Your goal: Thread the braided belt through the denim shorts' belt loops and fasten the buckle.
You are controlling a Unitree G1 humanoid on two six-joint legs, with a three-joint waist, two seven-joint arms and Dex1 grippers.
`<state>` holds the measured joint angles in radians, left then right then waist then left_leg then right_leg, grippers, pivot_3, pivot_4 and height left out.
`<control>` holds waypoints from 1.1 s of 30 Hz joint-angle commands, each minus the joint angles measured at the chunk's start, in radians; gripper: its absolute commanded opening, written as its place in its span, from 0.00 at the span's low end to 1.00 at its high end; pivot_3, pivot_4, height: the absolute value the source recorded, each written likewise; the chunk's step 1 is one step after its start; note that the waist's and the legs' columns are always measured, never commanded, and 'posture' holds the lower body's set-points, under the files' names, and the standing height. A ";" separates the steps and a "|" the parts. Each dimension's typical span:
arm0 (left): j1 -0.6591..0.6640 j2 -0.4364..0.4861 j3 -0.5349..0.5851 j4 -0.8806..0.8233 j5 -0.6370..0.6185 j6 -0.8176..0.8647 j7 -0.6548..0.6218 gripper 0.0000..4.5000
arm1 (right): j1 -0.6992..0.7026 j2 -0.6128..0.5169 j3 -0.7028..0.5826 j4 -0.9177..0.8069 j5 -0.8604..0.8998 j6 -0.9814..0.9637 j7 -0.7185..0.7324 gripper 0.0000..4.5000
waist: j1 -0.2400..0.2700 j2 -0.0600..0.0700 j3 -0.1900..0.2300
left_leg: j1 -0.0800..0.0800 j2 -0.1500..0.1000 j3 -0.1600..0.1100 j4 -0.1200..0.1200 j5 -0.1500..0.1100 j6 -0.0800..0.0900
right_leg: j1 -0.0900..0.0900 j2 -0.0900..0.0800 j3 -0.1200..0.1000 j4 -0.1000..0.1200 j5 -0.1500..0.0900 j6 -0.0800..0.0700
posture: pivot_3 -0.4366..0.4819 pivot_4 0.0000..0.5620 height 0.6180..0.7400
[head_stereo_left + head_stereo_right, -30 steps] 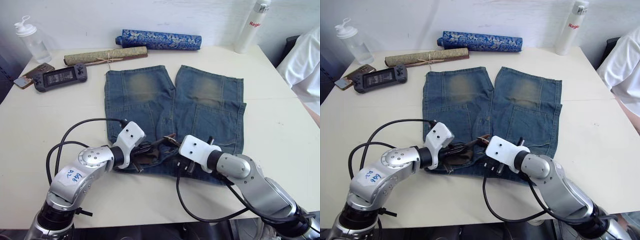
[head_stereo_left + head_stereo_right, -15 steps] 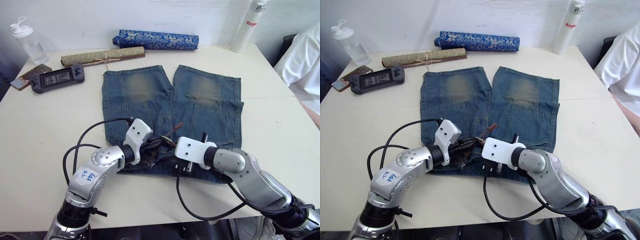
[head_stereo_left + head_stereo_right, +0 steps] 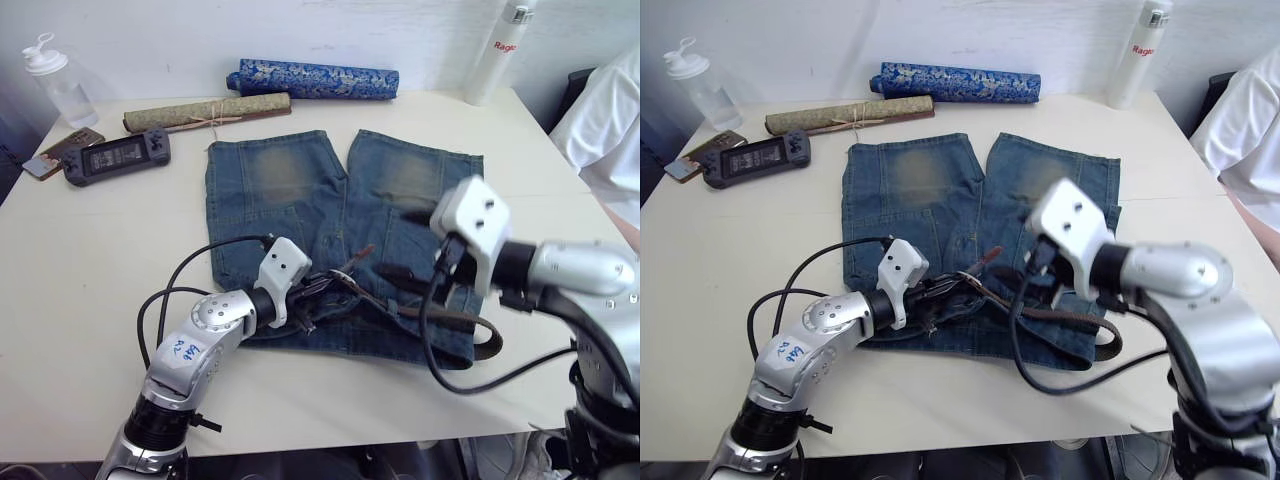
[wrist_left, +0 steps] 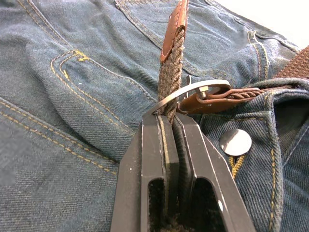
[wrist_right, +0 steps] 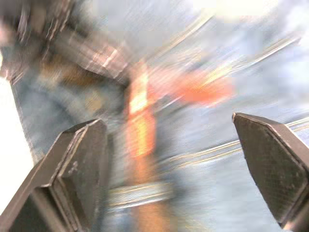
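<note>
The denim shorts (image 3: pixel 290 190) lie flat on the table with the waist toward me. Along the waistband runs the braided belt (image 3: pixel 440 322), bulging out in a loop at the right hip. My left gripper (image 3: pixel 318 292) is shut on the braided strap at the fly. In the left wrist view the strap and its tan tip (image 4: pixel 177 19) pass through the silver buckle (image 4: pixel 186 90), beside the shorts' metal button (image 4: pixel 235 142). My right gripper (image 3: pixel 400 245) hangs open above the right side of the waist, holding nothing. I can make out a belt loop over the belt on the right side.
At the back lie a blue patterned roll (image 3: pixel 312 79) and an olive rolled mat (image 3: pixel 208 111). A game console (image 3: pixel 116 157), a phone (image 3: pixel 60 150) and a clear bottle (image 3: pixel 55 80) sit back left. A white bottle (image 3: pixel 498 45) stands back right, beside a person's white sleeve (image 3: pixel 605 120).
My right gripper has opened and lifted off the waistband, up and to the right, uncovering the belt's right part. The left gripper keeps its grip on the strap.
</note>
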<state>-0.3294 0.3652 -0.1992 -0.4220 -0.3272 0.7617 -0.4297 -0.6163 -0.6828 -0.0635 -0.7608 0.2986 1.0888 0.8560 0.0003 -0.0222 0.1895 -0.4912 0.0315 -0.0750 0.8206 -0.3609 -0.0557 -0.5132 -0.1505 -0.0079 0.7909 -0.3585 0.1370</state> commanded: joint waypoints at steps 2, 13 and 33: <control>0.001 0.013 -0.044 0.005 0.055 -0.071 -0.018 0.00 | -0.039 -0.162 0.346 0.287 -0.346 -0.659 0.068 0.99 | 0.001 0.000 0.000 | 0.000 0.000 0.000 -0.001 0.000 0.000 | 0.000 0.000 0.000 -0.002 0.000 0.001 | 0.48 0.27 0.22; 0.021 0.052 -0.088 -0.006 0.165 -0.203 -0.024 0.00 | -0.033 -0.134 0.448 0.488 -0.468 -0.963 0.067 0.99 | -0.001 0.000 0.000 | -0.002 0.000 0.001 -0.001 0.001 -0.003 | 0.001 0.000 0.001 -0.008 0.005 0.009 | 0.48 0.27 0.22; 0.051 0.053 0.019 -0.057 0.092 -0.243 -0.131 0.44 | 0.063 -0.066 0.393 0.427 -0.505 -0.908 0.060 0.00 | -0.002 0.000 0.000 | -0.002 0.000 0.001 -0.001 0.001 -0.003 | 0.000 0.000 0.001 -0.006 0.005 0.009 | 0.48 0.27 0.22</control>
<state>-0.2823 0.4101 -0.2294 -0.4205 -0.1755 0.5048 -0.5292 -0.5561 -0.7495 0.3770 -0.2803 -0.2061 0.1643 0.9264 -0.0017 -0.0219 0.1898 -0.4935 0.0313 -0.0737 0.8198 -0.3594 -0.0584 -0.5132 -0.1509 -0.0068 0.7845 -0.3537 0.1457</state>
